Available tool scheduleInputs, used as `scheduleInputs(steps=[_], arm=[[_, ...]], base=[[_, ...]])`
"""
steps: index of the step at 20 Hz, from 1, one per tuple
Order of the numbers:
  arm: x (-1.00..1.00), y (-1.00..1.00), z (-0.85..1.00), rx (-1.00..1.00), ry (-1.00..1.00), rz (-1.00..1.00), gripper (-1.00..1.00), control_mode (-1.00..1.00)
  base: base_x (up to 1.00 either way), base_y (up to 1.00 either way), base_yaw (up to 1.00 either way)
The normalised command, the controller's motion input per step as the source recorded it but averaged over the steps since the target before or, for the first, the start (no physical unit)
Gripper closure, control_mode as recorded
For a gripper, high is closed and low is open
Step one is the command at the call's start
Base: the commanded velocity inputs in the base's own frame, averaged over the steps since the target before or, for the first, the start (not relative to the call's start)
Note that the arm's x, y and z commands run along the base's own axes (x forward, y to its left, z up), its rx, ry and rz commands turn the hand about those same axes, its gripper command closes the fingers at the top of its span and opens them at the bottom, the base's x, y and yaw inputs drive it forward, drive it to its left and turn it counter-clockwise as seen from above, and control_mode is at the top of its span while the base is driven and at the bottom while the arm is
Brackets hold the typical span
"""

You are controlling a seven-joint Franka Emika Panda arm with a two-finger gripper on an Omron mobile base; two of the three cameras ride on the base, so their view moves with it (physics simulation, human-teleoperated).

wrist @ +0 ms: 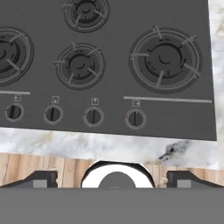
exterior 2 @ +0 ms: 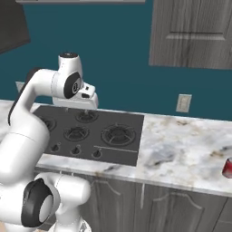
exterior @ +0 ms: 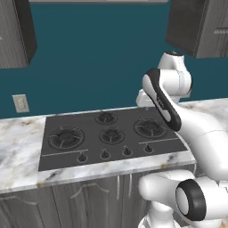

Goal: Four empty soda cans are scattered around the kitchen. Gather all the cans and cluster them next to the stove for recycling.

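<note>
A home kitchen. A gas stove (exterior: pixel 109 136) is set in a marble bench (exterior 2: pixel 181 145). Grey cabinets (exterior 2: pixel 190 31) hang on a teal wall (exterior: pixel 98 58).

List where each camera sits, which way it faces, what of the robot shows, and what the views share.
Left base view: behind the arm, to its left, facing forward and down at the stove; arm at right.
Right base view: behind the arm, to its right, same stove, marble counter, a soda can at right edge; arm at left.
Hand view: above the stove, looking down; tool open, fingertips at bottom.
Shared: burners and knobs.
</note>
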Motion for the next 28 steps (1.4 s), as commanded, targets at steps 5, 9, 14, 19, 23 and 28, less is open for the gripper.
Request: scheduleInputs(steps=[5, 9, 14, 19, 23, 28], arm=[[0.00, 0.00, 0.00, 0.00, 0.00, 0.00, -1.00, 1.00], [0.00, 0.00, 0.00, 0.00, 0.00, 0.00, -1.00, 1.00], [0.00, 0.00, 0.00, 0.00, 0.00, 0.00, -1.00, 1.00], [0.00, 0.00, 0.00, 0.00, 0.00, 0.00, -1.00, 1.00], [0.00, 0.00, 0.00, 0.00, 0.00, 0.00, -1.00, 1.00], [0.00, 0.00, 0.00, 0.00, 0.00, 0.00, -1.00, 1.00]], base=[[-0.05, -0.49, 0.00], [-0.01, -0.61, 0.00], [-0.03, -0.60, 0.00], [-0.07, -0.56, 0.00], [-0.09, -0.50, 0.00], [-0.09, -0.46, 0.00]])
